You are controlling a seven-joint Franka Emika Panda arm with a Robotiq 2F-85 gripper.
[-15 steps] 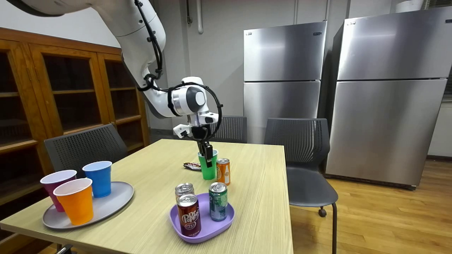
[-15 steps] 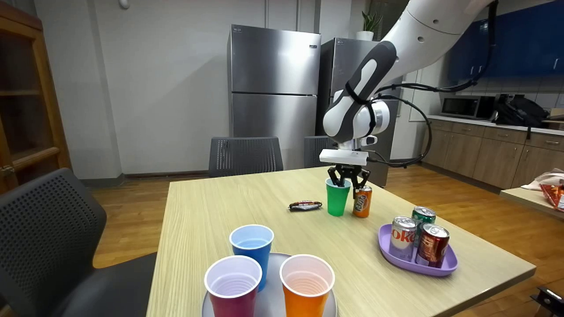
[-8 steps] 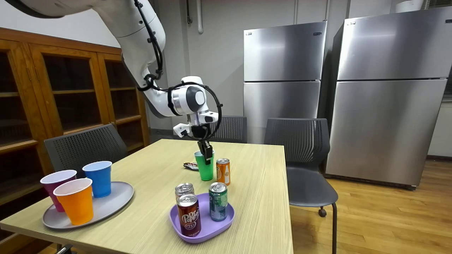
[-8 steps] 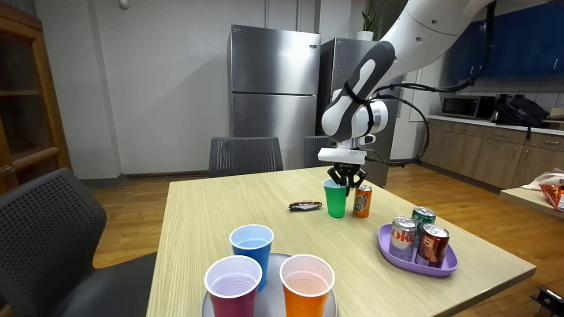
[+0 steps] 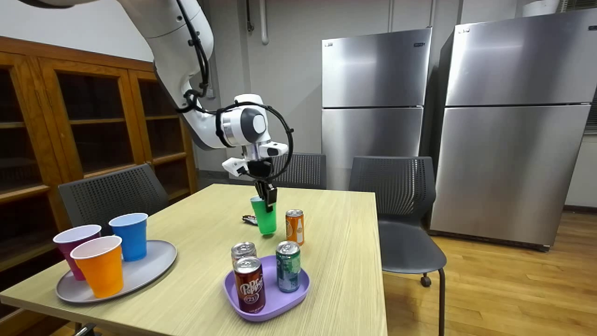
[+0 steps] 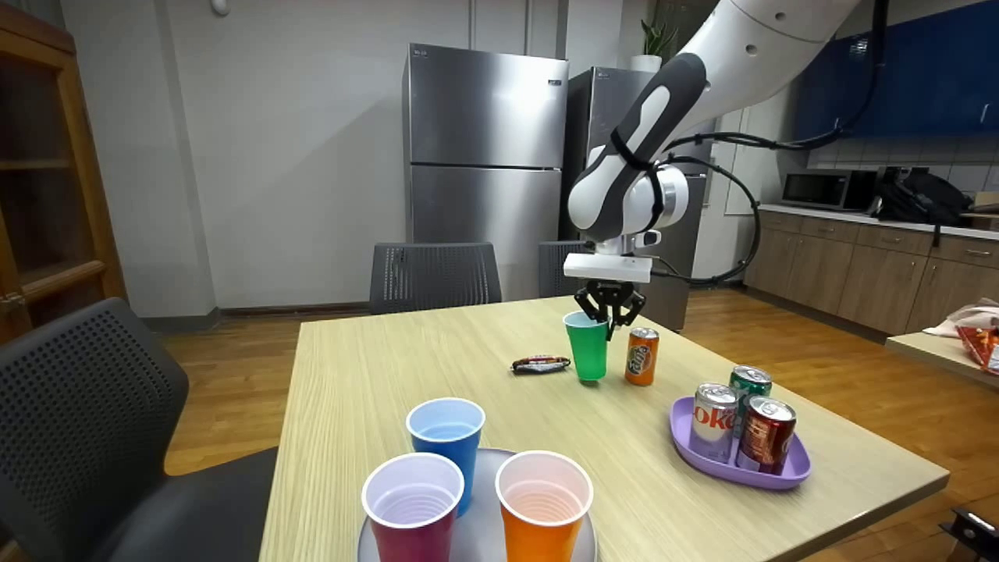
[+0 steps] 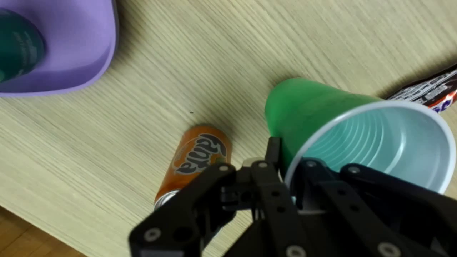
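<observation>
Gripper point(image 7: 288, 167) is clamped on the green cup point(image 6: 587, 347), pinching its wall at the rim; one finger sits inside the cup, the other outside; the cup's body hangs below and to one side of the fingertips, tilted; whether its base touches the table point(image 7: 214, 53) cannot be told; orange Fanta can point(image 7: 200, 153) and wrapped snack point(image 7: 433, 92) flank the cup.
</observation>
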